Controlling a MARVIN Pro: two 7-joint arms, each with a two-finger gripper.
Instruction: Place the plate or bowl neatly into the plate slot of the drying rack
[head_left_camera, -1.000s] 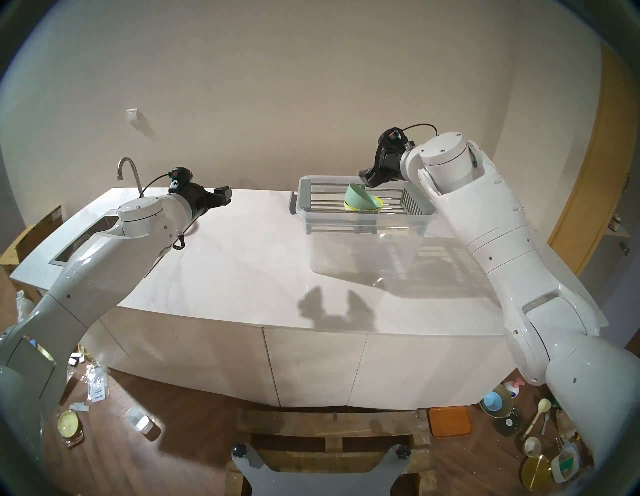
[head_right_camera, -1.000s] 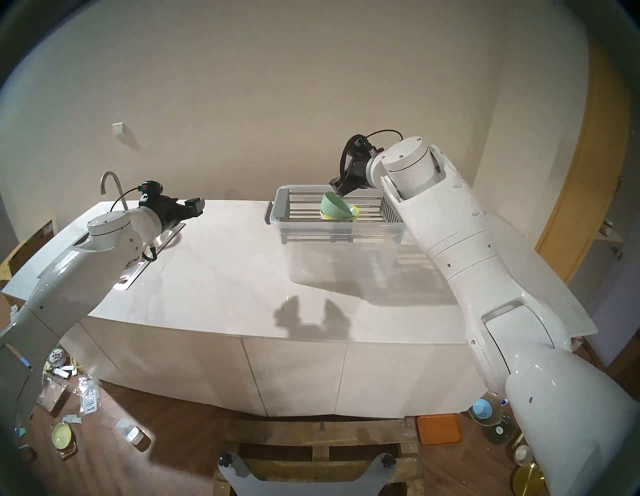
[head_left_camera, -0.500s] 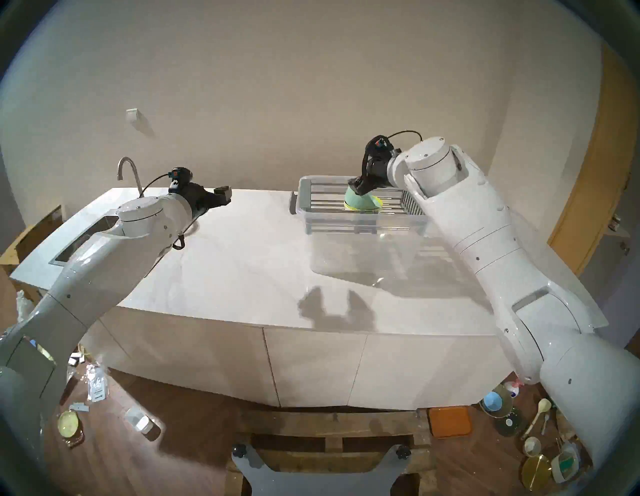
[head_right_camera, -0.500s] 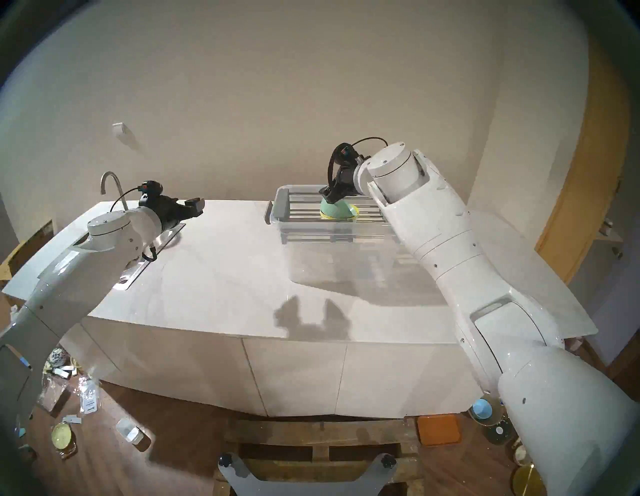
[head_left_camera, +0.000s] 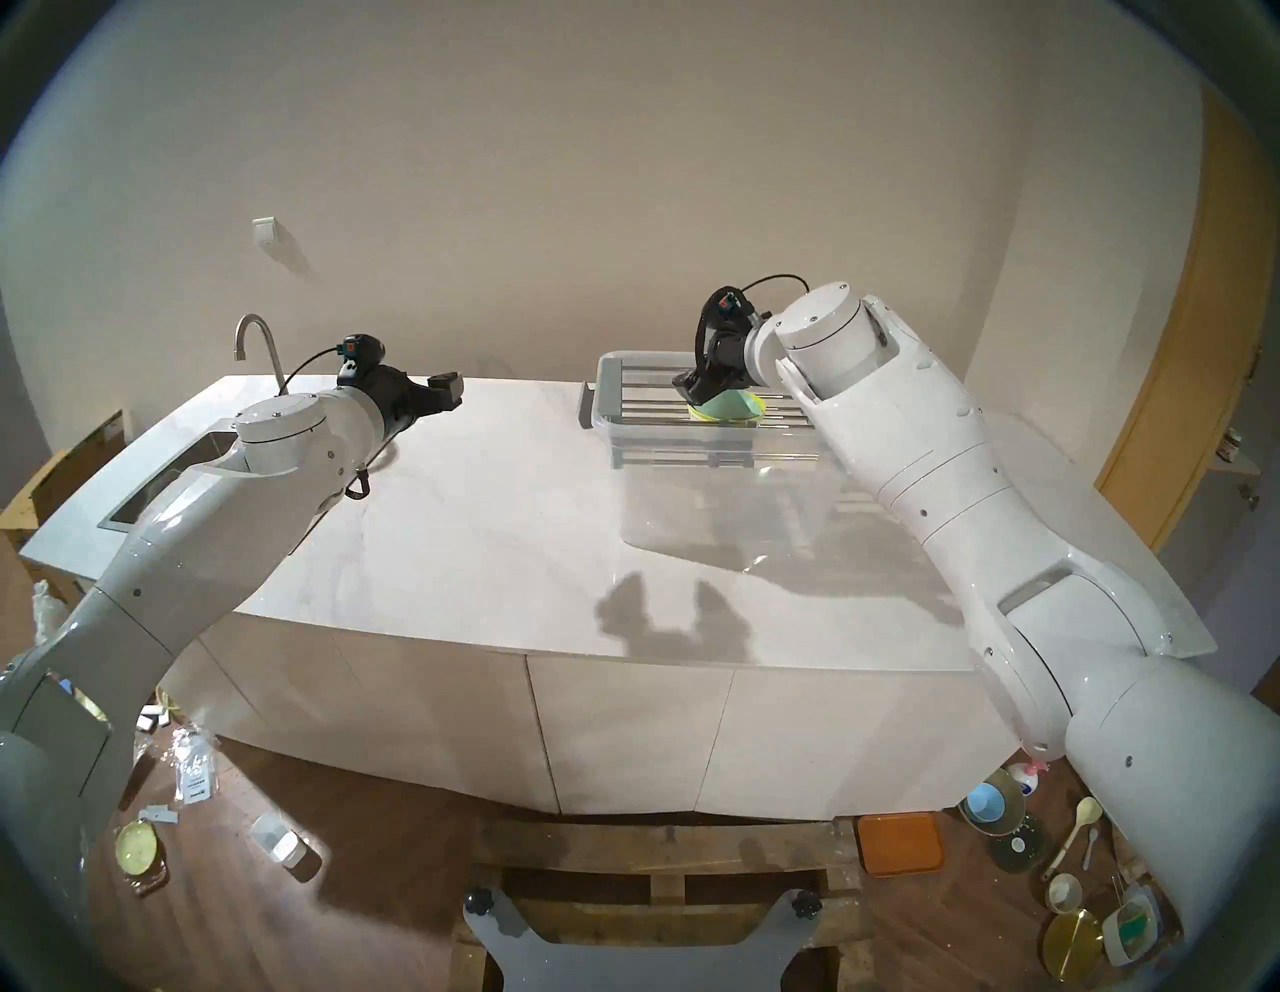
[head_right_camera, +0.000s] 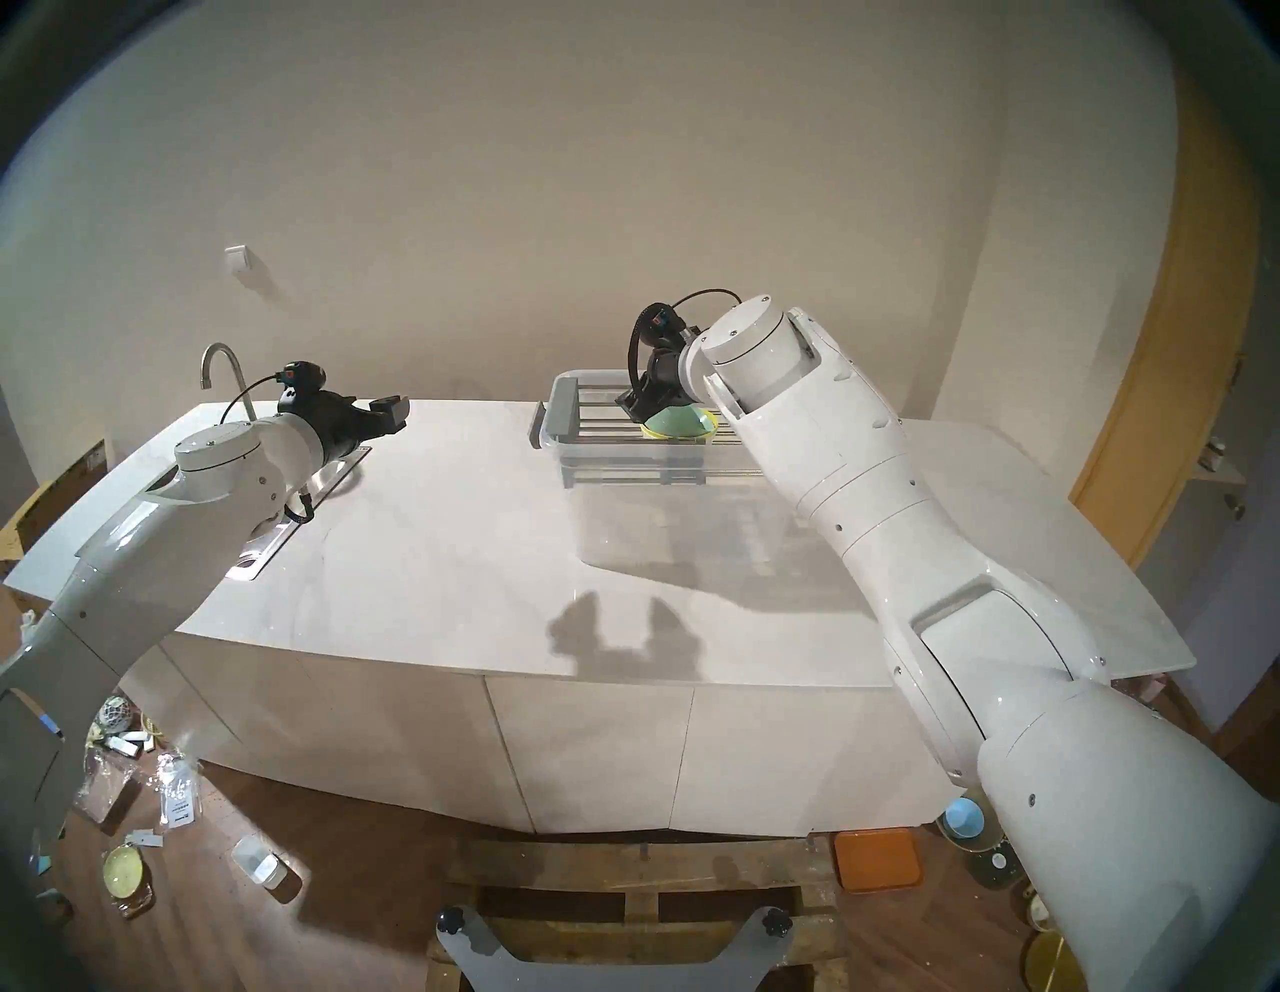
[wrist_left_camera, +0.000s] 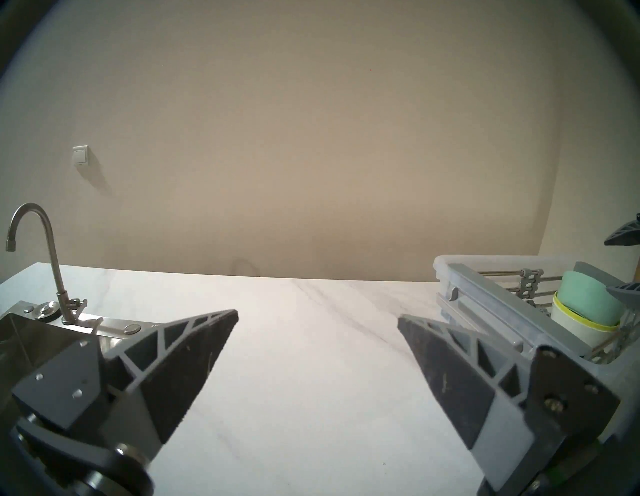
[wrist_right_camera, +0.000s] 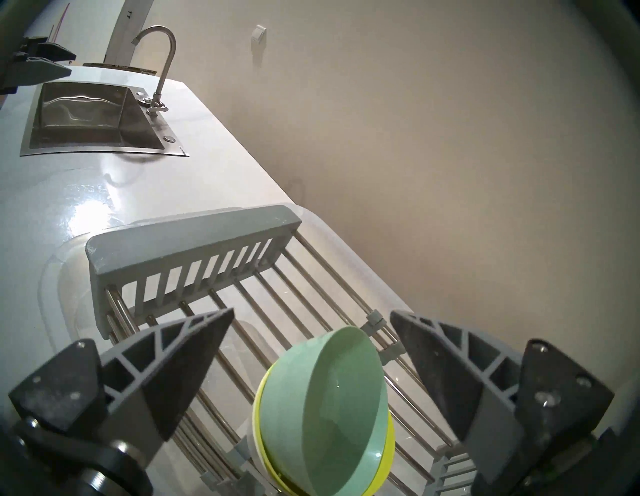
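Mint-green plastic bowl (wrist_right_camera: 332, 412) nested in yellow-rimmed white bowl (wrist_left_camera: 575, 324), tilted on steel-rod plate slot (wrist_right_camera: 311, 294) of grey-framed drying rack (head_left_camera: 601, 388); right gripper (wrist_right_camera: 311, 322) open above it, empty; left gripper (wrist_left_camera: 317, 320) open over white counter (head_left_camera: 485, 526).

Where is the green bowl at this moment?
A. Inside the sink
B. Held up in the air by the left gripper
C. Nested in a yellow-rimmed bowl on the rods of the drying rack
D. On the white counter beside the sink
C: the green bowl sits tilted inside the yellow-rimmed bowl on the steel rods of the drying rack, with the open right gripper around it, not closed on it.
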